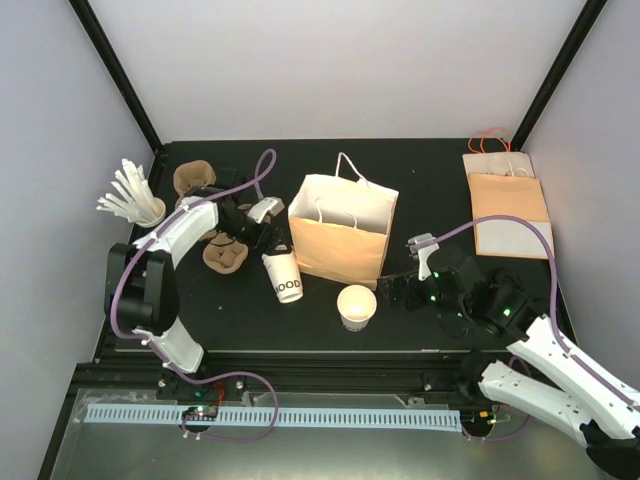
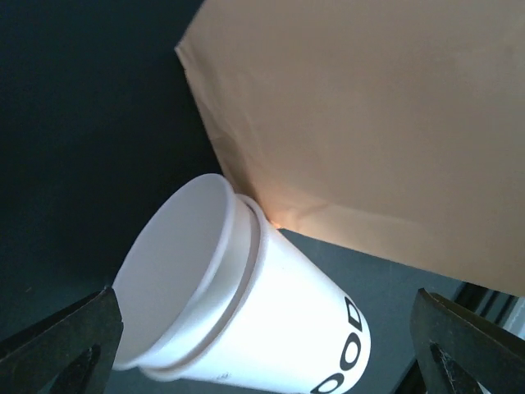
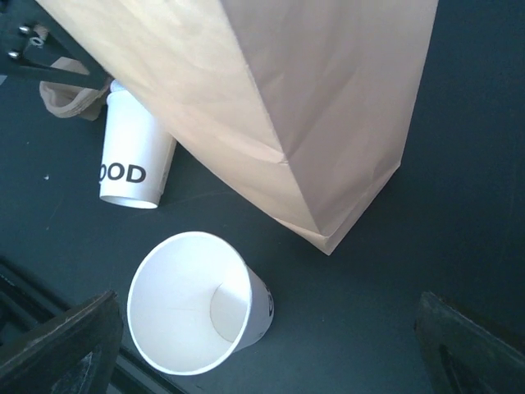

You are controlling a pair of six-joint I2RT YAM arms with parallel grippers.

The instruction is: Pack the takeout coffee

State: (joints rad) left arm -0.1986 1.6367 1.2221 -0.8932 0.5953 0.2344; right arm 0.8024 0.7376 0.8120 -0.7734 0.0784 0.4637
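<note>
The takeout coffee point(image 1: 283, 276) looks tipped over on the black table point(image 1: 230, 320), tucked against the near-left bottom corner of the brown paper bag point(image 1: 340, 240). Only the left wrist view shows its capped end: a flat, stepped lid that reads as white there and touches the bag's edge. The right wrist view gives the side instead, white with black "OOD" lettering, one end hidden by the bag. The left gripper point(image 1: 270, 240) sits just far-left of it, fingers point(image 2: 66, 345) spread wide on either side, not touching. The right gripper point(image 1: 392, 290) gapes wide too, holding nothing. A lidless cup point(image 3: 189, 304) stands upright just ahead of it, near-right of the coffee.
</note>
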